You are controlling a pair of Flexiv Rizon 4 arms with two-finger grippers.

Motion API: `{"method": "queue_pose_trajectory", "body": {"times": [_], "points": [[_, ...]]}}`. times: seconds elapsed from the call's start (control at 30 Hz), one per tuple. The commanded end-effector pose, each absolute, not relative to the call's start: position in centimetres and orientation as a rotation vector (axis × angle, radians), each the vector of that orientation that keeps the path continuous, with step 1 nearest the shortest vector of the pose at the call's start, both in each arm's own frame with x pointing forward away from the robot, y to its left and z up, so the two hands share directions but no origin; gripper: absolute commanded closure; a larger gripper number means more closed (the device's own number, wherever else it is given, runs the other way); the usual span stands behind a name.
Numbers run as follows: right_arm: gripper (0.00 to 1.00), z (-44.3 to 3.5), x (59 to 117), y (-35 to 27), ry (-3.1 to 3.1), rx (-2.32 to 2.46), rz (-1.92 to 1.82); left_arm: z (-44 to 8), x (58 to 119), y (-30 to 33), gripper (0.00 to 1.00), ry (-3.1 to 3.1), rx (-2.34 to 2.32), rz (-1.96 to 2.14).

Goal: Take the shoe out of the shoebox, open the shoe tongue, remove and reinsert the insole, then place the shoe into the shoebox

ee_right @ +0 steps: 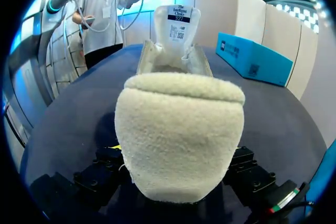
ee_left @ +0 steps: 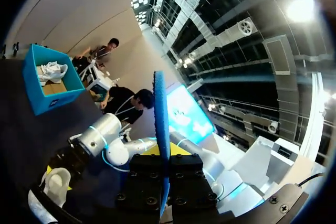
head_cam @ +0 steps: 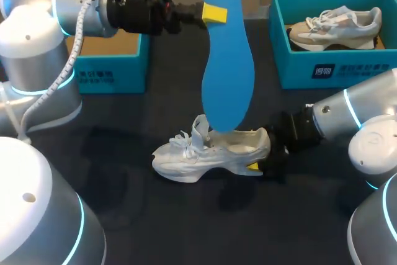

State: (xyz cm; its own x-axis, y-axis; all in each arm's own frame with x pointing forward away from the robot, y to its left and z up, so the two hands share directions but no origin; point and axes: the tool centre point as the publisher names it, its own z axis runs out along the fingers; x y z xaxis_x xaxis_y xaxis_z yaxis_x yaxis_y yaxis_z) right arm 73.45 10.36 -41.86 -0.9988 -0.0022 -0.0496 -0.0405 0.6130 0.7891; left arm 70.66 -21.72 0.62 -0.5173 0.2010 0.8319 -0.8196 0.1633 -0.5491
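A long blue insole (head_cam: 227,60) hangs upright above the table, its lower end just over the white shoe (head_cam: 211,153). My left gripper (head_cam: 214,12) is shut on the insole near its upper end. In the left wrist view the insole (ee_left: 160,124) stands edge-on between the fingers of the left gripper (ee_left: 165,163). The shoe lies on the dark table with its tongue (ee_right: 179,24) folded up. My right gripper (head_cam: 257,162) is shut on the shoe's fleecy heel (ee_right: 178,129), which fills the space between the right gripper's (ee_right: 178,187) fingers.
A teal shoebox (head_cam: 335,69) at the back right holds a second, beige shoe (head_cam: 335,28). Another teal shoebox (head_cam: 111,69) stands at the back left under my left arm. The dark table (head_cam: 186,228) stretches in front of the shoe.
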Motion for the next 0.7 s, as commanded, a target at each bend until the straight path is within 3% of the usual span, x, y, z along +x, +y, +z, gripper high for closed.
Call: {"method": "queue_pose_trajectory", "body": {"times": [0.03,0.7], "points": [[1.0,-41.8,73.4,10.5,2.782,-0.037,1.358,1.1,68.5,-21.6,1.0,-1.579,0.642,1.506],[1.0,-41.8,73.4,10.5,2.782,-0.037,1.358,3.7,61.4,-23.0,1.0,-1.54,0.642,1.388]]}}
